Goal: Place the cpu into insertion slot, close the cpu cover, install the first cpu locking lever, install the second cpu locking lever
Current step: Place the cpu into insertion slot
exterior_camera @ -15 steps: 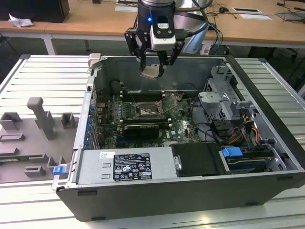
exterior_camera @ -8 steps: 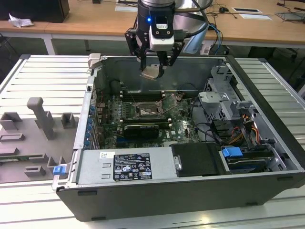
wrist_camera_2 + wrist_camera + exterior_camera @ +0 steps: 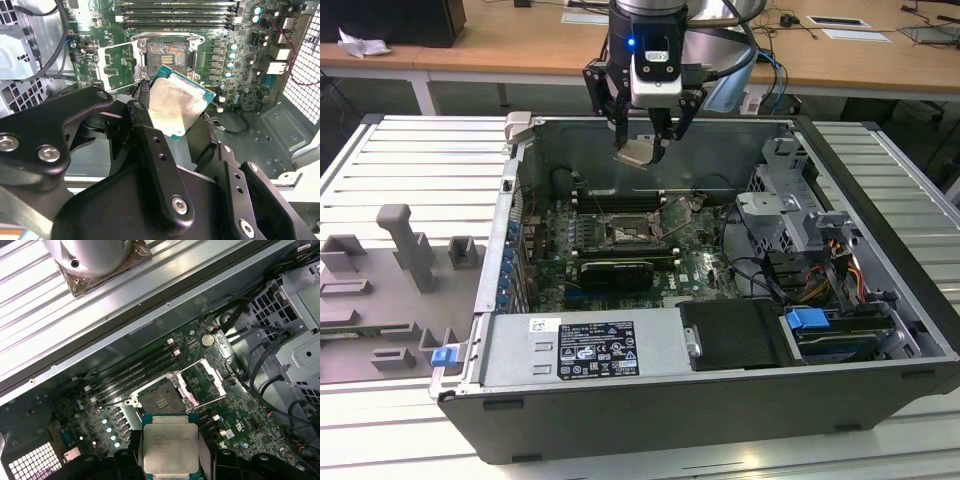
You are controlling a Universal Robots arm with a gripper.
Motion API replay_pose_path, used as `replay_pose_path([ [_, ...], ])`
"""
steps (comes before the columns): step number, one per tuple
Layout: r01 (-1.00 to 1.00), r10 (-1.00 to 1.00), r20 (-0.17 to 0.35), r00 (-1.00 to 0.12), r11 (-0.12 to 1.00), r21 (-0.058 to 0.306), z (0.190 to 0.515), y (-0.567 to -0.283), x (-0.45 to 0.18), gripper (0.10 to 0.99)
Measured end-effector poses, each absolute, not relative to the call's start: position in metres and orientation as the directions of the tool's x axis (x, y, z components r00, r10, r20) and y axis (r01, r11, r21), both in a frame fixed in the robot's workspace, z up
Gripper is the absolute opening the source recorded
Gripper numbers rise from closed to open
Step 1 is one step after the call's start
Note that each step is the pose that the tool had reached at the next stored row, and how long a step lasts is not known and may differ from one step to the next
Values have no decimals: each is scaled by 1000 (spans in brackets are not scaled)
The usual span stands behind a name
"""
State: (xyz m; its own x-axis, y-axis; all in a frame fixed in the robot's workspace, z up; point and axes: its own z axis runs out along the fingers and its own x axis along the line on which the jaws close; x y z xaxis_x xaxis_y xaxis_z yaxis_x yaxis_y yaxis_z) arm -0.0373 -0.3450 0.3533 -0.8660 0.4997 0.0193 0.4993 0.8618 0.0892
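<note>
While the end effector [image 3: 642,142] grips one cpu [image 3: 170,452], one insertion slot [image 3: 160,401] lies uncovered.

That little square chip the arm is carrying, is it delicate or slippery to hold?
Probably stiff: the cpu shows no bend though the tool pinches only its edges. Its smooth metal top looks slippery, so it might slide if the grip loosens. Likely light, being so thin.

insertion slot [image 3: 161,401] uncovered, cpu cover [image 3: 103,65] open beside it, case walls [image 3: 720,150] around
</note>
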Motion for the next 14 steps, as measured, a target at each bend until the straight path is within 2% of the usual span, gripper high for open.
replay_pose_path([
  [14,549,550,19,-835,831,89,352,-345,-37,533],
])
